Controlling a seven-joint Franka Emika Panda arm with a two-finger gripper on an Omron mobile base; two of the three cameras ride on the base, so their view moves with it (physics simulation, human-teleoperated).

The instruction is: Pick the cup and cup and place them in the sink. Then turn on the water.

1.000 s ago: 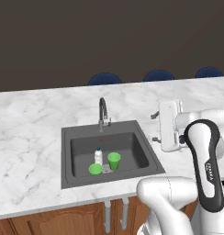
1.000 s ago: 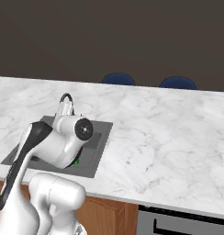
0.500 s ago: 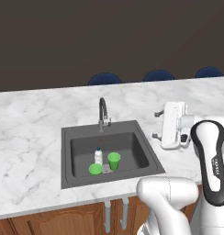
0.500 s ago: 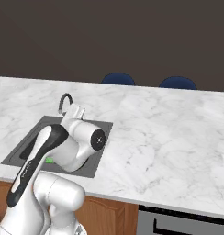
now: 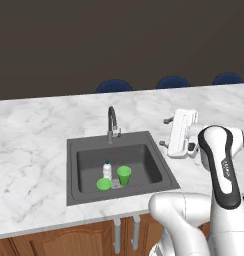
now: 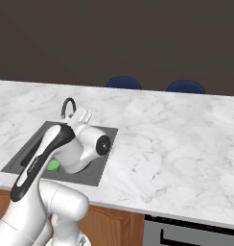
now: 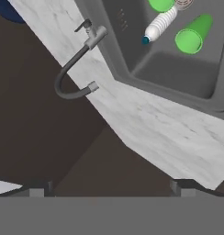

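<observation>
Two bright green cups stand in the dark grey sink (image 5: 73,146): one upright cup (image 5: 124,175) and a second cup (image 5: 104,184) to its left. The hand view looks across them, one cup (image 7: 189,36) beside the other cup (image 7: 160,4), within the sink wall (image 7: 146,69). In the right base view a bit of green cup (image 6: 53,165) peeks past my arm. The dark gooseneck tap (image 5: 112,122) (image 7: 75,69) rises behind the basin, with its small lever (image 7: 84,25) at the base. My gripper (image 5: 165,132) (image 7: 110,188) hovers over the counter right of the sink, open and empty, pointing towards the tap.
A small white bottle (image 5: 107,169) (image 7: 157,27) with a blue cap lies between the cups in the basin. White marble counter (image 5: 34,135) surrounds the sink. Blue chair backs (image 5: 115,86) show beyond the far edge. My own arm (image 6: 76,149) covers most of the sink in the right base view.
My arm's elbow has shifted slightly and the hand has turned a little while staying right of the sink. The cups and bottle have not moved.
</observation>
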